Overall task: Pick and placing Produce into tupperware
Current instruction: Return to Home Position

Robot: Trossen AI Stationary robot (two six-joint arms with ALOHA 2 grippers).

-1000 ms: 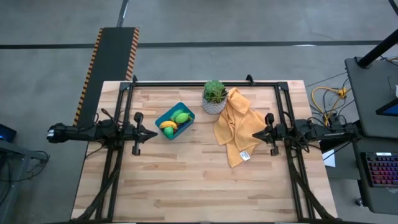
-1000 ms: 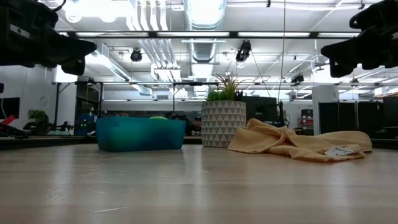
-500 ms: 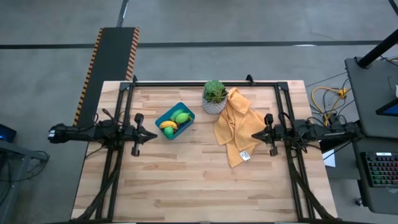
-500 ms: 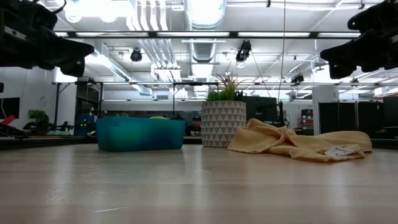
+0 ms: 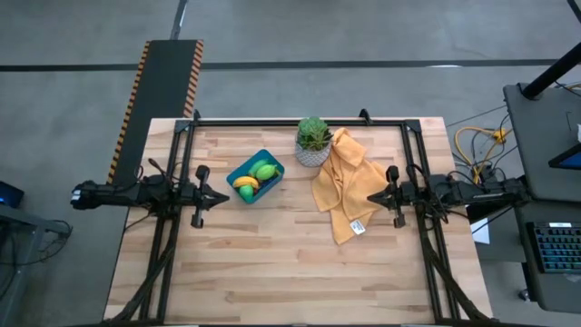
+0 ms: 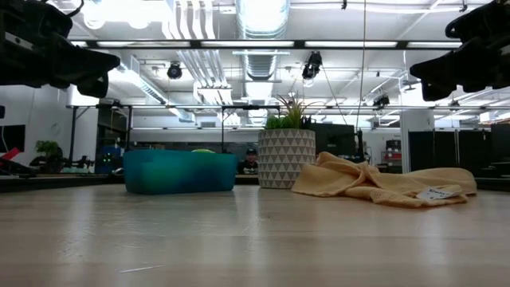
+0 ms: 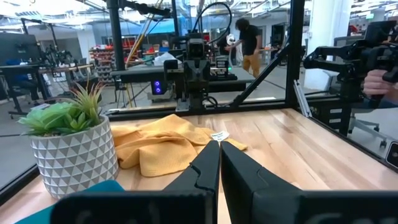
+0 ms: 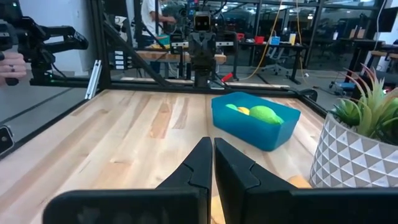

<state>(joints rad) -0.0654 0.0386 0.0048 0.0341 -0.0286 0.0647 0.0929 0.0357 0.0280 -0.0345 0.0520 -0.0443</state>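
Tupperware (image 5: 255, 176), high view: upper centre of frame, left of middle; holds produce (image 5: 258, 173); long axis slants lower left to upper right. Left gripper (image 5: 223, 195) just lower-left of it, the nearer one; right gripper (image 5: 371, 196) well apart at right, past yellow cloth (image 5: 343, 186).
Low view: tupperware at centre-left, grippers high in top corners.
Left wrist view: fingers together, empty.
Right wrist view: fingers together, empty; tupperware ahead, right of centre.
Judged: no produce loose to pick.
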